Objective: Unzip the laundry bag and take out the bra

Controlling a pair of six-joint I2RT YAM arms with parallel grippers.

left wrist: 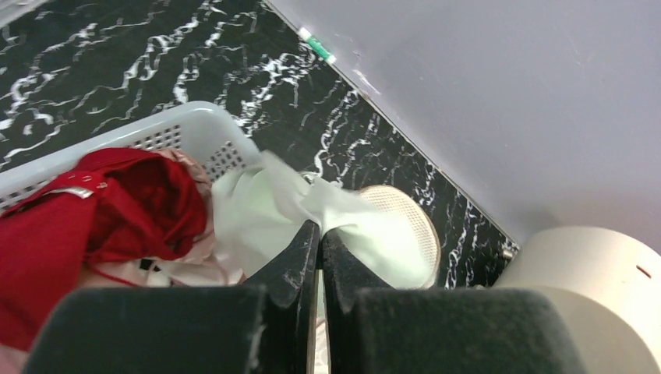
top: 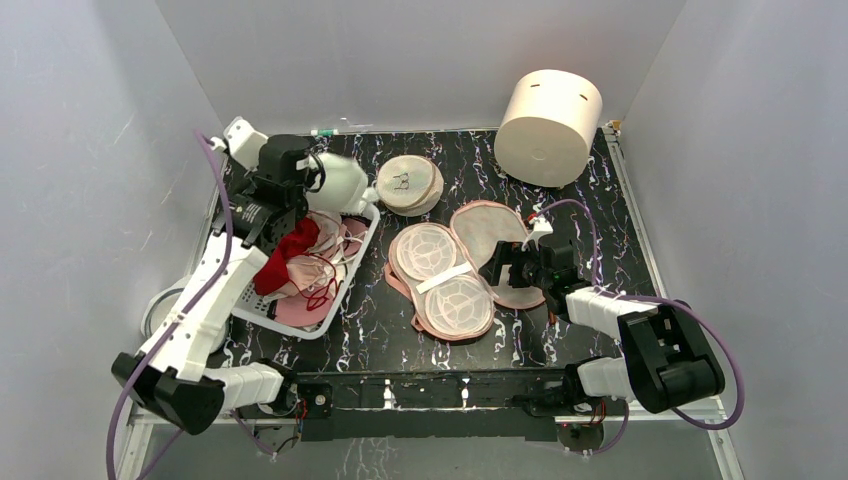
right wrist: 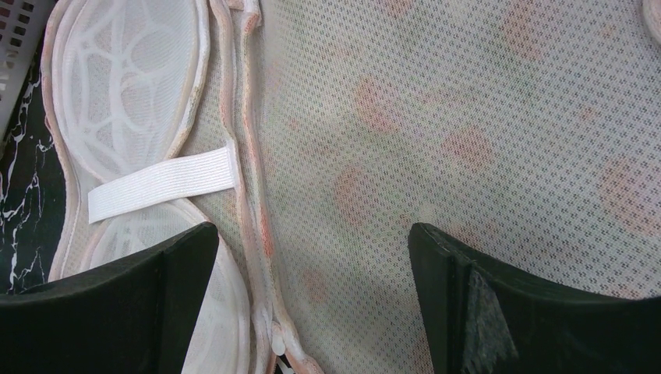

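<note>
Left gripper (left wrist: pixel 319 231) clamped on bra (left wrist: pixel 249 212) over basket (left wrist: pixel 195 125) rim | right gripper (right wrist: pixel 313 234) wide over laundry bag (right wrist: pixel 468 117)

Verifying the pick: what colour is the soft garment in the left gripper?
The soft garment is off-white, faintly mint; left wrist view.
</note>
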